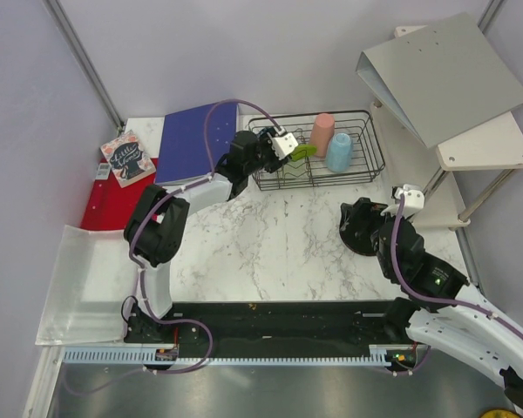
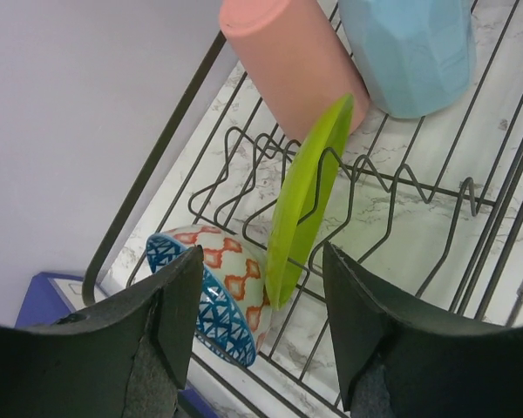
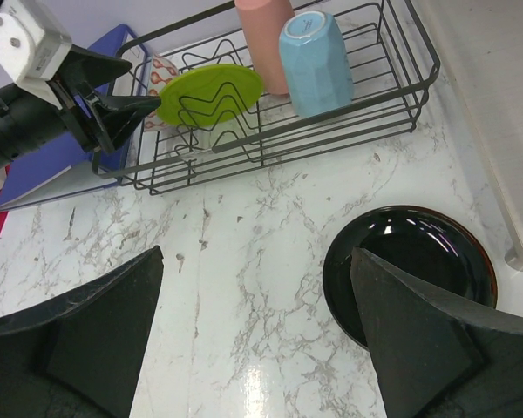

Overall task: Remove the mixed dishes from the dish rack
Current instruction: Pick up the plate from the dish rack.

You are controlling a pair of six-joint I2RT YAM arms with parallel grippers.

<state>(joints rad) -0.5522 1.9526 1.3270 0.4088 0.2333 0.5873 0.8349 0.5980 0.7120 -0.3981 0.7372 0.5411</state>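
The black wire dish rack [image 1: 359, 165] stands at the back of the marble table. In it are a tall pink cup [image 2: 292, 57], a light blue cup [image 2: 410, 48], a lime-green bowl [image 2: 309, 196] on edge in the dividers, and a small blue patterned bowl [image 2: 213, 292] at the left end. My left gripper [image 2: 261, 261] is open over the rack's left end, with the patterned bowl's right side and the green bowl's lower edge between its fingers. The black-inside lacquer bowl [image 3: 410, 270] sits upright on the table. My right gripper [image 3: 257, 257] is open and empty well above it.
A blue binder [image 1: 196, 144] lies left of the rack. A grey binder [image 1: 440, 74] lies on a white shelf [image 1: 484, 144] at the right. A small book [image 1: 129, 157], a red mat [image 1: 113, 205] and a clear tray [image 1: 78, 279] lie at the left.
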